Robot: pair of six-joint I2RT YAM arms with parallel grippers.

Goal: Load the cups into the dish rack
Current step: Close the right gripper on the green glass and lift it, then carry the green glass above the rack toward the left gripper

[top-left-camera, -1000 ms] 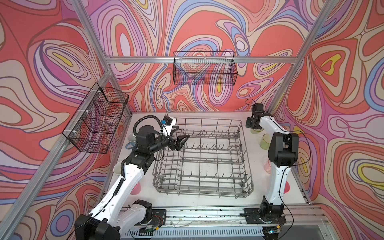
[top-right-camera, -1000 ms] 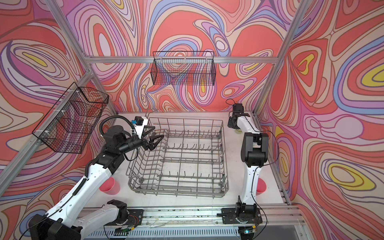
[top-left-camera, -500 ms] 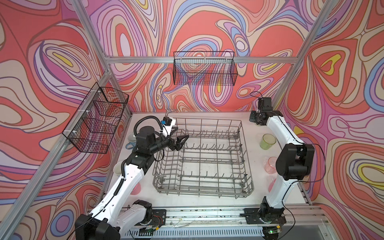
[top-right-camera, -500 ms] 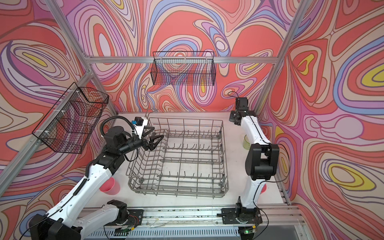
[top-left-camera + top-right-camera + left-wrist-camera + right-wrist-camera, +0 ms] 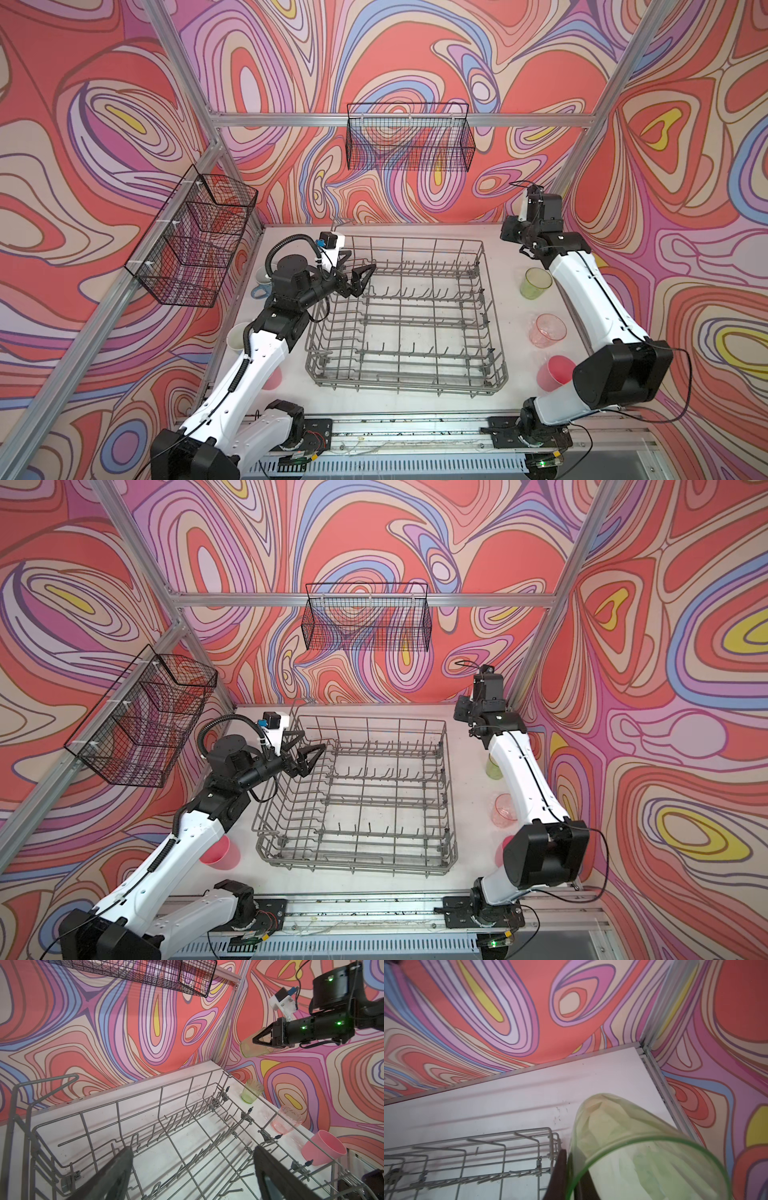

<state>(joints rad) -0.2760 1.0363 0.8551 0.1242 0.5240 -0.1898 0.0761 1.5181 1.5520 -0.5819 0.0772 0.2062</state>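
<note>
The right tool [image 5: 255, 1040] is closed on a yellow-green tumbler [image 5: 252, 1049], which is held tilted in the air near the far right corner of the table [image 5: 505, 270]. The left tool [image 5: 355, 270] is spread wide, nothing being gripped, over the far left corner of the dish rack [image 5: 409, 379]. A second yellow-green tumbler [image 5: 536, 282], a translucent pink tumbler [image 5: 547, 330] and an opaque pink cup [image 5: 555, 372] are lined up on the table just right of the rack.

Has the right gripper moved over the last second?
Yes. In a top view the right gripper, shut on a yellow-green tumbler, has lifted up from the dish rack's far right corner.
</note>
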